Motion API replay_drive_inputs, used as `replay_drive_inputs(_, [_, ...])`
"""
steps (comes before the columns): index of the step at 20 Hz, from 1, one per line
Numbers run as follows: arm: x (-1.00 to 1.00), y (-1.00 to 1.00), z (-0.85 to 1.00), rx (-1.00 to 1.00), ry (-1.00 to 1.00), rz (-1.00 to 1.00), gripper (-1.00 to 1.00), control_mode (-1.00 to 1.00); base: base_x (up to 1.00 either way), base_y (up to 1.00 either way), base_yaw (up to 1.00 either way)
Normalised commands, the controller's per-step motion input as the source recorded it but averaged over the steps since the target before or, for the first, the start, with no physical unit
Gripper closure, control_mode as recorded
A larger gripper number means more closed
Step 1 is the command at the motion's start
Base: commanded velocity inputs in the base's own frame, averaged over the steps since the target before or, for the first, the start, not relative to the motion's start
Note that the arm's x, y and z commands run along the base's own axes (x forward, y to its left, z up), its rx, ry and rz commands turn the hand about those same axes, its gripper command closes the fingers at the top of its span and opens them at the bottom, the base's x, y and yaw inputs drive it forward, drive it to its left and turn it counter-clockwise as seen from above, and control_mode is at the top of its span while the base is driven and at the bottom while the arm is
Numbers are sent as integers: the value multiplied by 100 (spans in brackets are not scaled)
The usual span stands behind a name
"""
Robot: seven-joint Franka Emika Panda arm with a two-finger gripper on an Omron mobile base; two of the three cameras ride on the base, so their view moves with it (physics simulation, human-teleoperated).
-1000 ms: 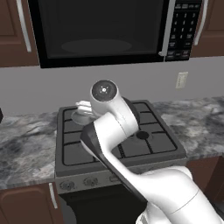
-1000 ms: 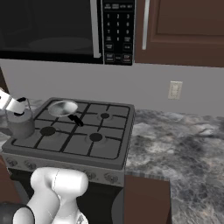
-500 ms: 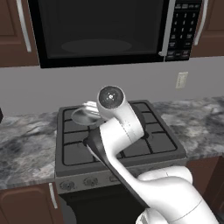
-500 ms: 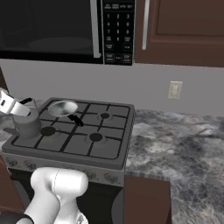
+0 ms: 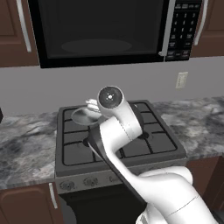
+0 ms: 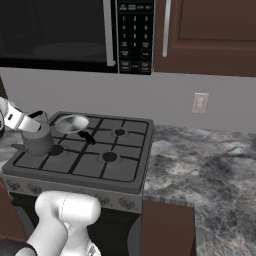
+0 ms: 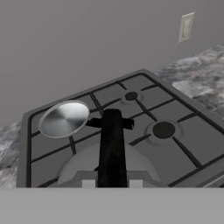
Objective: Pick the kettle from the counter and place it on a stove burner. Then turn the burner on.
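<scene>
the gripper [image 6: 31, 120] at the left of the frame is clenched on the kettle [image 6: 37, 141] by its thin handle; rigid metal, probably light, may swing.

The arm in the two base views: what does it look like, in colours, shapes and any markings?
The arm is glossy white, built of rounded tubular links with dark bands at the joints. A round dark cap with a small light centre closes one joint end. No cables or lettering show. The gripper end is white with a dark section.
</scene>
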Motion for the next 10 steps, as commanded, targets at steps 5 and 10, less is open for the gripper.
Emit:
replay_drive_inputs(5, [29,0,-6,0,0,-1,100,-100,0,0,0])
replay_drive_inputs(10, [12,0,-17,0,0,0,100,-100,0,0,0])
